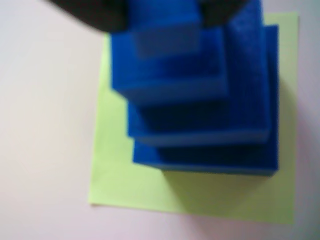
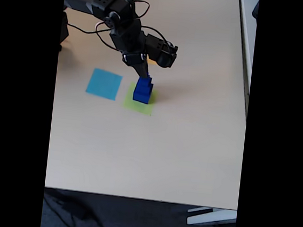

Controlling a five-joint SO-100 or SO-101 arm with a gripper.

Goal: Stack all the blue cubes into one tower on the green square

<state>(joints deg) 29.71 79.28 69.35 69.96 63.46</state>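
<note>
Blue cubes point(image 1: 200, 115) sat stacked in a stepped tower on the green square point(image 1: 130, 180), largest at the bottom; the wrist view was blurred and the tower's top was cut off by the upper edge. The jaws showed as dark blobs either side of the topmost small cube point(image 1: 165, 30); they were gripping it. In the fixed view the gripper point(image 2: 143, 76) pointed down at the tower point(image 2: 142, 90), the jaw gap too small to make out. A light-blue paper square point(image 2: 104, 83) lay just left on the surface point(image 2: 147, 151).
</note>
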